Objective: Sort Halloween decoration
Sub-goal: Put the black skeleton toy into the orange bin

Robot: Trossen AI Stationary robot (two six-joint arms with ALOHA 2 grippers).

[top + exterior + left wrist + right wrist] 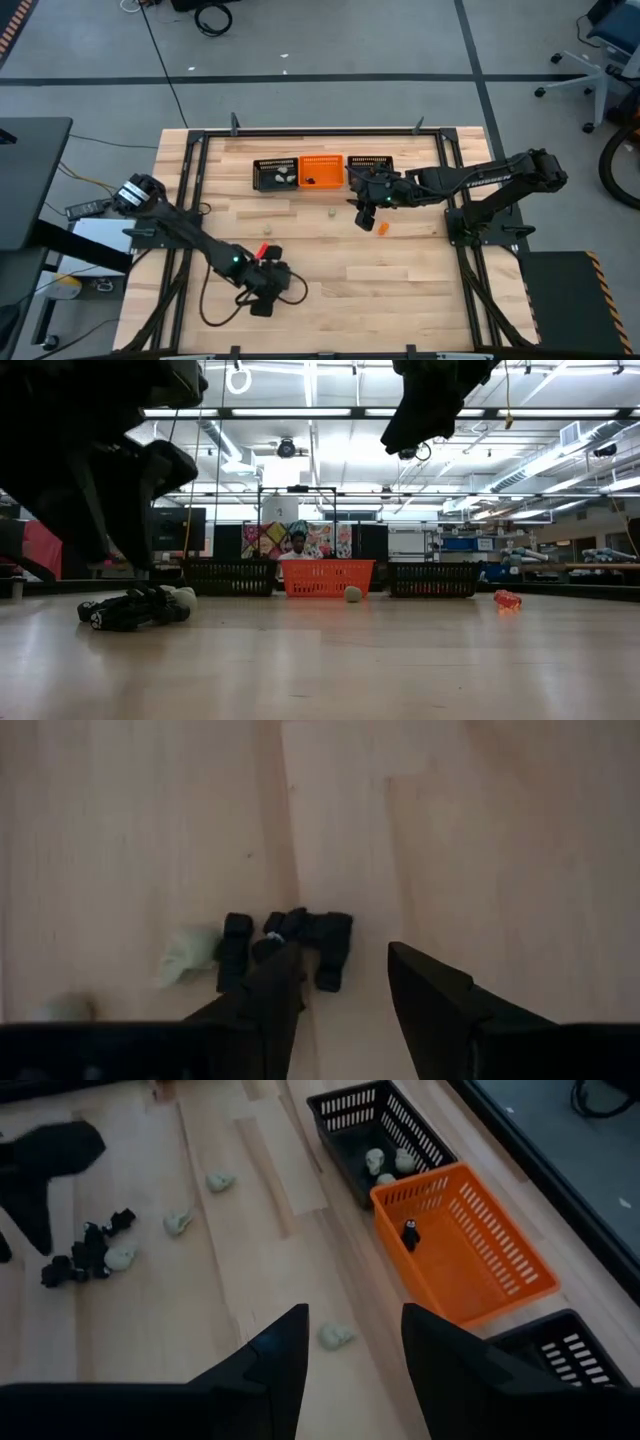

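Gleaming pale wood table (400, 280), blocky black trinkets (300, 935)

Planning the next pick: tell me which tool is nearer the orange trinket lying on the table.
Right. The right tool hangs just beside the orange trinket, near the baskets; the left tool is far across the table, over the black trinkets.

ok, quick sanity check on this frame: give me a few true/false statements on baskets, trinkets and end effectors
1. The orange basket sits between two black baskets. True.
2. The orange basket is empty. False: one small black trinket lies in it.
3. The black basket next to it holds pale trinkets. True.
4. The left end effector is shut on a black trinket. False: it is open, over a cluster of black trinkets on the table.
5. The right end effector is open and empty, with a pale trinket on the table below. True.
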